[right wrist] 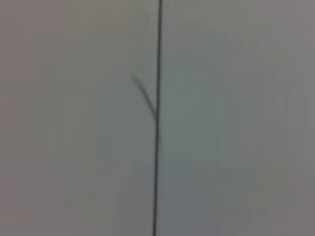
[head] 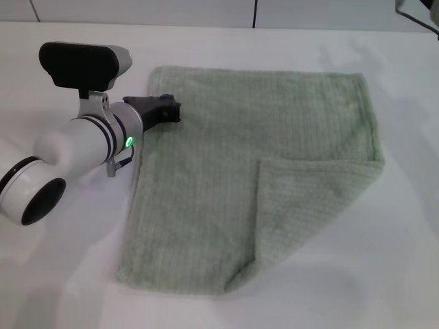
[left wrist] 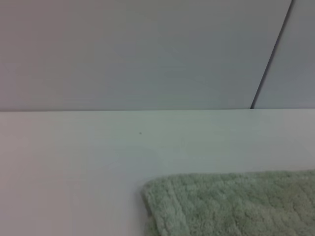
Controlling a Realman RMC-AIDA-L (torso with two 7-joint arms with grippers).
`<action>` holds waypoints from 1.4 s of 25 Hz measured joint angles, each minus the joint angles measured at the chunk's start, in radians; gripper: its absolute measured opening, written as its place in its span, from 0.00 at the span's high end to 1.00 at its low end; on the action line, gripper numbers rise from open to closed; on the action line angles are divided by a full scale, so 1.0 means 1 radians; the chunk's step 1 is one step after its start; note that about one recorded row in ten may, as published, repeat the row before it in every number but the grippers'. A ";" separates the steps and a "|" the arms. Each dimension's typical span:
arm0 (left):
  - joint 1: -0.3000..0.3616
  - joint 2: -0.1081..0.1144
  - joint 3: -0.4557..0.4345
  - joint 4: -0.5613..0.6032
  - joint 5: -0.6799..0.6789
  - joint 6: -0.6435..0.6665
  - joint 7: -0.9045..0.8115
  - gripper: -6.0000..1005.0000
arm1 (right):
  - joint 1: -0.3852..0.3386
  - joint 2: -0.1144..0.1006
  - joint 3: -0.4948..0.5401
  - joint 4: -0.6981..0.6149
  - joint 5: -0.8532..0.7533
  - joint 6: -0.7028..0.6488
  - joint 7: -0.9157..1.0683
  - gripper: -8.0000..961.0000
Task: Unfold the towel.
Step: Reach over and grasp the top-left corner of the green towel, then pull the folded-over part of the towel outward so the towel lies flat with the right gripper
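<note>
Head view: a large pale sage-green terry towel (head: 226, 178) with a fine ribbed weave lies flat on a plain white desk (head: 62, 274), filling the middle of the scene. Most of it is spread out in a rough square, but its near right corner is turned over on top of the cloth, making a triangular flap whose fold line runs from the right edge down to the near edge. The far edge and left edge lie straight and hemmed.

The left arm, white with black rings and a small green light, reaches in from the left. Its black left claw (head: 167, 110) sits at the towel's left edge, near the far left corner, low over the cloth. Its fingers are together.

Left wrist view: one rounded corner of the towel (left wrist: 231, 204) rests on the white desk (left wrist: 74, 162), with a pale wall behind.

Right wrist view: only a pale surface crossed by a thin dark line; the right claw is out of sight.
</note>
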 joint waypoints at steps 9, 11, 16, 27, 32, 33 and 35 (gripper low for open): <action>0.002 0.001 0.000 0.004 0.000 0.000 0.000 1.00 | 0.100 0.027 0.064 0.129 -0.005 0.424 -0.149 0.39; 0.003 0.001 0.000 0.004 0.000 0.000 0.000 1.00 | 0.135 0.030 0.070 0.138 -0.004 0.516 -0.166 0.39; 0.009 0.003 0.000 0.013 0.000 0.000 0.000 1.00 | 0.215 0.029 0.098 0.139 0.013 0.715 -0.192 0.39; 0.009 0.003 0.000 0.014 0.000 0.000 0.003 1.00 | 0.330 0.028 0.200 0.121 0.187 1.038 -0.346 0.39; 0.008 0.003 0.000 0.014 0.000 0.000 0.003 1.00 | 0.384 0.027 0.217 0.060 0.194 1.129 -0.364 0.39; 0.008 0.003 0.000 0.014 0.000 0.000 0.003 1.00 | 0.389 0.027 0.217 0.052 0.196 1.137 -0.367 0.39; 0.008 0.003 -0.001 0.014 0.000 0.000 0.003 1.00 | 0.396 0.027 0.218 0.041 0.201 1.154 -0.375 0.39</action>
